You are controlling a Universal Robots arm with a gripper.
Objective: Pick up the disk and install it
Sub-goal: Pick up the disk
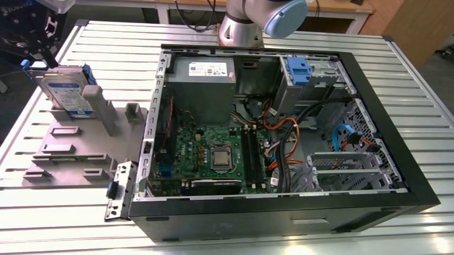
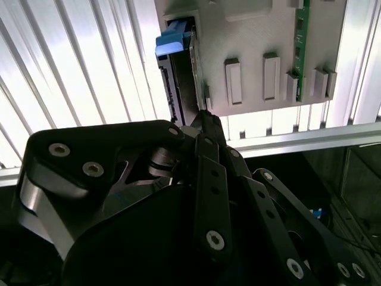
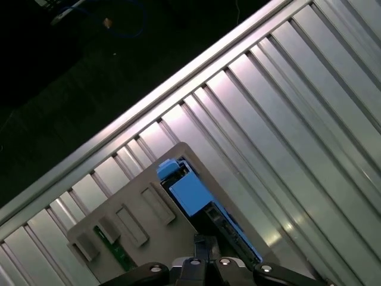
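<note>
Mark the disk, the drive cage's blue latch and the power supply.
disk (image 1: 65, 98): exterior view, on its white-and-blue label.
blue latch (image 1: 298, 70): exterior view, middle of the blue plastic.
power supply (image 1: 202, 95): exterior view, on its grey top face.

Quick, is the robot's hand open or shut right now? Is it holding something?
Gripper: closed, holding nothing; it is right at the edge of the disk, which stands in the grey holder.
</note>
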